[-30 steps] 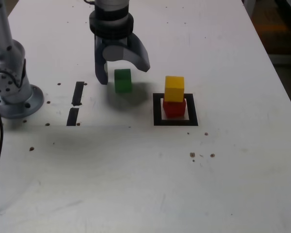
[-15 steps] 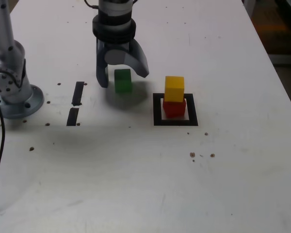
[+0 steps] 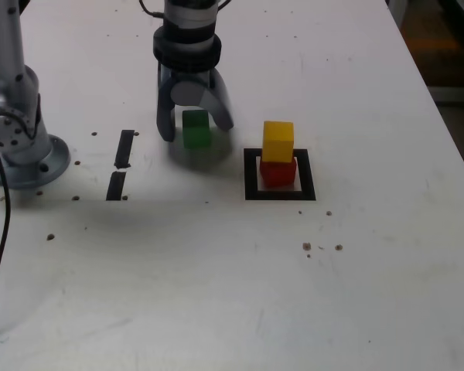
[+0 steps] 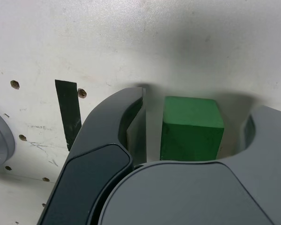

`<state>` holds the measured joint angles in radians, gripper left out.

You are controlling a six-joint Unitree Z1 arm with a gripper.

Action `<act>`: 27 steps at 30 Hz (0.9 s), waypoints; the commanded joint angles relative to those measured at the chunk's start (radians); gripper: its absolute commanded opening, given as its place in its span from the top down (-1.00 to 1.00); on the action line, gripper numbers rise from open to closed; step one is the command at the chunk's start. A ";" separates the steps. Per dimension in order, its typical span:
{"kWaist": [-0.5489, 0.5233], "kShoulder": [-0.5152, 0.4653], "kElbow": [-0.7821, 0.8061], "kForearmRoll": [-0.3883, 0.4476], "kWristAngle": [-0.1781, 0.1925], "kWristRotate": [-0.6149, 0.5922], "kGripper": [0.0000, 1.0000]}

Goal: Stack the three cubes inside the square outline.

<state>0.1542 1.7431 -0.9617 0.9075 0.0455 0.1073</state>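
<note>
The green cube (image 3: 196, 128) (image 4: 191, 125) rests on the white table between the two fingers of my gripper (image 3: 194, 127) (image 4: 194, 117). The jaws stand open around it, with a small gap showing on each side in the wrist view. To the exterior view's right, the yellow cube (image 3: 278, 141) sits on top of the red cube (image 3: 278, 171), and that pair stands inside the black square outline (image 3: 250, 176).
Two short black tape strips (image 3: 124, 148) (image 3: 116, 185) lie to the exterior view's left of the green cube; one strip (image 4: 68, 111) shows in the wrist view. The arm's grey base (image 3: 15, 147) stands at the far left. Small holes dot the table.
The gripper has come down and shifted slightly right, so its fingers now straddle the green cube, and the jaws have narrowed. The cubes have not moved.
</note>
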 commanded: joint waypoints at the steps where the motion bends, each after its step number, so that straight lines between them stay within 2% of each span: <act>1: 0.002 0.002 -0.003 -0.001 -0.002 0.004 -0.19; 7: 0.002 -0.001 -0.007 -0.009 -0.004 0.028 0.41; 11: 0.002 -0.003 -0.007 -0.015 -0.009 0.037 0.71; 15: 0.002 -0.013 -0.004 -0.015 -0.016 0.035 0.82; 20: 0.002 -0.036 -0.004 0.007 -0.015 0.026 0.86; 24: 0.002 -0.059 -0.025 0.057 -0.002 0.016 0.87; 27: 0.002 -0.078 -0.071 0.128 0.016 0.009 0.88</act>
<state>0.1547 1.6742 -1.0195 1.0261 0.0581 0.1171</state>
